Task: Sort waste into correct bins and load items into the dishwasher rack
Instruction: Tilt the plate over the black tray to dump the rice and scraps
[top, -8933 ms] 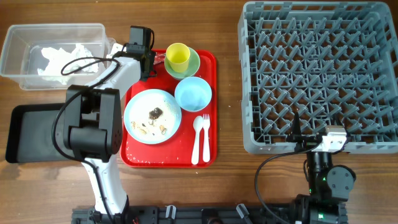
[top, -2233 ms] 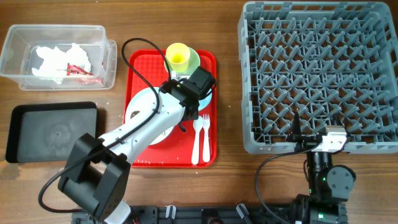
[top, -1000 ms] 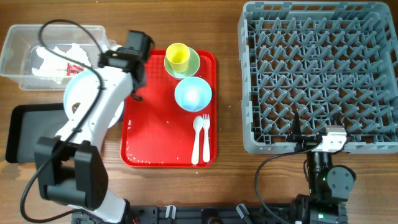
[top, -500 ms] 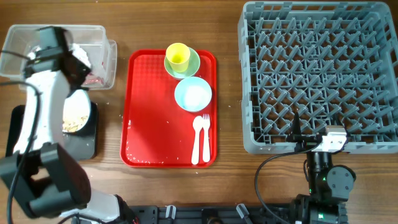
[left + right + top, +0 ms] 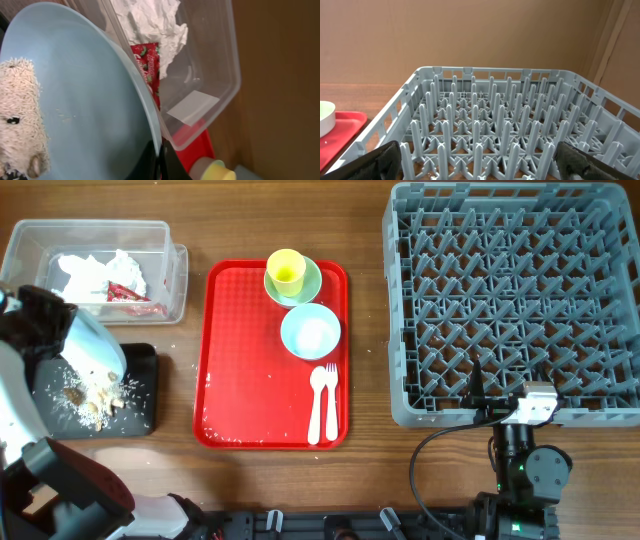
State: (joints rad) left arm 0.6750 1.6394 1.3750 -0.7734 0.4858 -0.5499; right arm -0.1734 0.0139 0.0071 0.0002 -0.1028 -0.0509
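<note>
Left hand (image 5: 159, 159): closed tight on the rim of the light blue plate (image 5: 95, 350). Only the dark finger ends show at the bottom of the wrist view.
Plate: smooth, round and glossy, held steeply tilted above the black tray (image 5: 140, 360) at the bench's left edge.
Food scraps (image 5: 88, 398): brownish-white crumbs scattered on the tray beside the plate's lower edge.
Wrist view only: a pale, fuzzy clump (image 5: 20, 120) lies against the plate's face. The overhead view does not resolve it.
Black tray: shallow, matte and rectangular, lying just in front of the clear tub (image 5: 170, 240).
Clear tub: thin transparent plastic with rounded corners. It holds crumpled white napkins (image 5: 95, 272) and a small red wrapper (image 5: 125, 292).
Wrist view of tub: the wrapper's print and a white label on the tub wall are visible, which the overhead view does not show.
Red tray (image 5: 250, 380): flat, with a fine textured surface, right of the tub and apart from it.
On red tray: a yellow cup (image 5: 287, 270) sits in a pale green small bowl (image 5: 310, 285). A light blue bowl (image 5: 310, 332) is just in front, then a white spoon (image 5: 317, 405) and fork (image 5: 331, 400) side by side.
Dishwasher rack (image 5: 510, 300): a square grey plastic crate with rows of upright pegs, at far right and with no items in it.
Right hand (image 5: 477, 150): fingers spread wide with nothing between them, facing the rack's far wall.
Bench (image 5: 370, 330): brown wood grain.
</note>
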